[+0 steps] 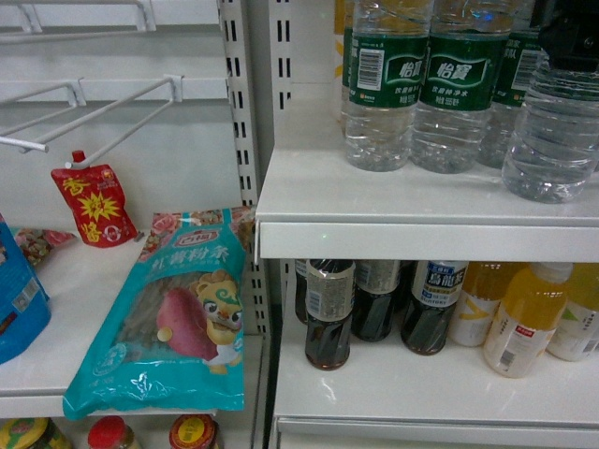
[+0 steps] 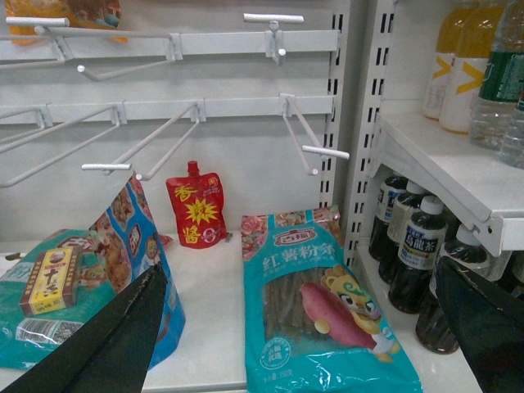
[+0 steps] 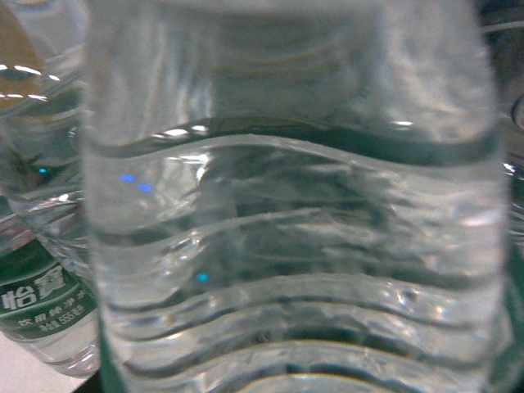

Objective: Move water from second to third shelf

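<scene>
Head view: right gripper (image 1: 571, 33), grip hidden, at a water bottle (image 1: 552, 131) on the upper shelf (image 1: 421, 229) beside three others; left wrist view: gripper spread wide near a noodle packet (image 2: 319, 303).

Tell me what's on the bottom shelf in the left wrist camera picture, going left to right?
Yellow box → blue snack bag → red pouch → teal noodle bag → dark bottles.

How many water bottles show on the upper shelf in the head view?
4. Three green-labelled ones stand in a row: left, middle, and one partly hidden behind the fourth water bottle at the right edge. More may be out of frame.
</scene>
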Tool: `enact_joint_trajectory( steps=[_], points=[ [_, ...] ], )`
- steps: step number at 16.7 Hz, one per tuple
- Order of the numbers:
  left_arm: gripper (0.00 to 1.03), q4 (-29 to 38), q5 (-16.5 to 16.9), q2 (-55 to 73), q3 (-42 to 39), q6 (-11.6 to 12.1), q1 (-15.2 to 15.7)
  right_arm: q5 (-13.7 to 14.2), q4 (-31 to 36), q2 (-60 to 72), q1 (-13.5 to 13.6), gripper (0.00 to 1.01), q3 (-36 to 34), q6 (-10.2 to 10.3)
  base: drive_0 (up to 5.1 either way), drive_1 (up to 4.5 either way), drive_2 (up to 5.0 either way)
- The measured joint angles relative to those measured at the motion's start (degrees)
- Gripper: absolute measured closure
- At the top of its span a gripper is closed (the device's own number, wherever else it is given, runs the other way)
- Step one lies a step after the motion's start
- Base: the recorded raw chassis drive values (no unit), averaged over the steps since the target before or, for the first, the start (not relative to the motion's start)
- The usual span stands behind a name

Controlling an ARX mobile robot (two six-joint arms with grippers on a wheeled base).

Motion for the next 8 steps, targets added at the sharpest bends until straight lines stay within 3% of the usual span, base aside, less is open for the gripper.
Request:
enact_joint_trajectory(
  steps=[3,4,8],
  points=[
    [0.05,0.00,0.00,0.00,0.00,0.00,-0.02,-0.70,0.59,-1.46,0.00,0.08,-0.92,0.00,0.0,0.00,0.0],
    [0.05,0.00,0.00,0.00,0.00,0.00,0.00,-0.70,0.83,-2.19,0.00,0.01,-1.31,-0.02,0.0,0.00,0.0],
    [0.05,0.00,0.00,0.00,0.00,0.00,0.00,-0.92,-1.68,-7.19,0.00,0.03,-3.43,-1.20,0.0,0.00,0.0]
  ],
)
